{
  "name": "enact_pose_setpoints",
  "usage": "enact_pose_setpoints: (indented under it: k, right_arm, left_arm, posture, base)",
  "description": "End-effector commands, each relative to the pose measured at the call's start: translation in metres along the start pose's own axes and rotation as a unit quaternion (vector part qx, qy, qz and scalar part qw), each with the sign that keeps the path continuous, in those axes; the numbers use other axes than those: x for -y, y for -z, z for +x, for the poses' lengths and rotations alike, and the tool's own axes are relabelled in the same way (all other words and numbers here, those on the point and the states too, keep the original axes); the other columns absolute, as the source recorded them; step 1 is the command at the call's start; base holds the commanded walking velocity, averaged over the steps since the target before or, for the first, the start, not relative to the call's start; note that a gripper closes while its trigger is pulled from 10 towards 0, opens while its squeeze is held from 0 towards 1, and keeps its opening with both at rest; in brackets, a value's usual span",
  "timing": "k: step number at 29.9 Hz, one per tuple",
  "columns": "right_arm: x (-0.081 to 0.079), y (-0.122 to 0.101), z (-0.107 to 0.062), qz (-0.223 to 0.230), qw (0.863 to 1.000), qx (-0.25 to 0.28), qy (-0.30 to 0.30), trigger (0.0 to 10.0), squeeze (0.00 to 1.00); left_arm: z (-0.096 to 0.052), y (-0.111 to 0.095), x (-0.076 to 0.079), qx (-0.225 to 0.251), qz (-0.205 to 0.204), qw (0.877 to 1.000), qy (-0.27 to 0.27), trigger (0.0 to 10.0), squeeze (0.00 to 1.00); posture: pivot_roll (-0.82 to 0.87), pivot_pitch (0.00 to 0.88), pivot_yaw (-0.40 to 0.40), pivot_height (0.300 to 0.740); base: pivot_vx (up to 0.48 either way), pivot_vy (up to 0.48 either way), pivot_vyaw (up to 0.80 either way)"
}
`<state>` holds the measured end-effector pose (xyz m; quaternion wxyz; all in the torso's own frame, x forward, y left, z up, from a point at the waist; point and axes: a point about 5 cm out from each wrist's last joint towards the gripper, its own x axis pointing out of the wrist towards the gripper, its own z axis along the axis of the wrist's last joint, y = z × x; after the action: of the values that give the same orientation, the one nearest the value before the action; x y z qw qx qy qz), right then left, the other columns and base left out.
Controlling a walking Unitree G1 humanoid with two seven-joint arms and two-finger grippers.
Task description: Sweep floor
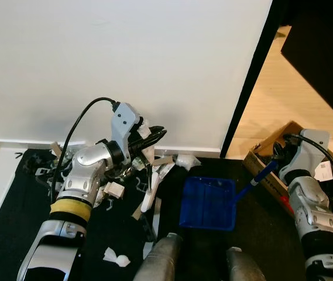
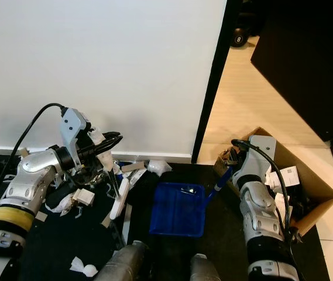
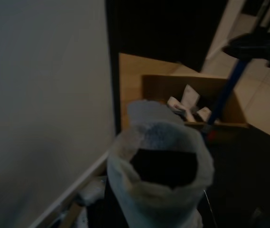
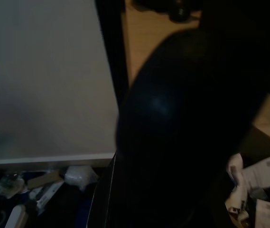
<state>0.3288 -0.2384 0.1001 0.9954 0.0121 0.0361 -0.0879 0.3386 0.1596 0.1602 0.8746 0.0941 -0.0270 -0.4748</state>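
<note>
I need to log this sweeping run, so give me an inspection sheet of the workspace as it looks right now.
Surface: black mat against a white wall; light wood floor beyond the doorway.
Job's things: blue dustpan flat on the mat, its blue handle running up to the right gripper; white brush under the left gripper.
Clutter: paper and plastic scraps along the baseboard; one crumpled white scrap nearer the robot.
Grippers: left gripper over the litter pile, closed on the brush; right gripper on the dustpan handle, grip unclear.
Cables: black cable looped over the left arm.
Surroundings: open cardboard box holding paper; dark furniture behind.
</note>
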Motion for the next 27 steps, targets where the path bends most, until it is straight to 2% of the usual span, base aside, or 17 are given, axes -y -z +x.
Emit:
enact_pose_setpoints:
  k: [1, 9, 10, 17, 22, 27]
  right_arm:
    - [0.003, 0.011, -0.002, -0.018, 0.999, -0.024, 0.022, 10.0, 0.00]
    - [-0.006, 0.008, 0.002, -0.027, 0.999, -0.020, 0.027, 10.0, 0.00]
    - [-0.010, 0.007, 0.003, -0.036, 0.999, -0.019, 0.029, 10.0, 0.00]
    - [-0.012, -0.002, 0.011, -0.049, 0.998, -0.011, 0.030, 10.0, 0.00]
    - [-0.019, -0.015, 0.017, -0.075, 0.997, 0.008, -0.003, 10.0, 0.00]
    - [-0.026, -0.020, 0.018, -0.091, 0.995, 0.019, -0.033, 10.0, 0.00]
  left_arm:
    - [0.001, 0.001, 0.001, 0.004, -0.003, 1.000, 0.026, 10.0, 0.00]
    - [0.003, 0.004, 0.002, -0.001, 0.006, 0.999, 0.052, 10.0, 0.00]
    - [0.006, 0.005, 0.002, -0.001, 0.013, 0.998, 0.053, 10.0, 0.00]
    - [0.015, 0.004, 0.000, 0.003, 0.023, 0.998, 0.066, 10.0, 0.00]
    - [0.020, -0.006, -0.010, 0.007, 0.038, 0.998, 0.048, 10.0, 0.00]
    - [0.019, -0.015, -0.021, 0.015, 0.049, 0.998, 0.032, 10.0, 0.00]
  posture:
    - [0.12, 0.296, 0.104, 0.740]
    - [0.12, 0.298, 0.104, 0.740]
    - [0.11, 0.299, 0.104, 0.740]
    - [0.09, 0.308, 0.100, 0.740]
    - [0.07, 0.317, 0.094, 0.740]
    - [0.05, 0.320, 0.088, 0.740]
  base:
    - [0.000, 0.000, 0.00]
    - [0.000, 0.000, 0.00]
    - [0.000, 0.000, 0.00]
    - [0.000, 0.000, 0.00]
    - [0.000, 0.000, 0.00]
    - [0.000, 0.000, 0.00]
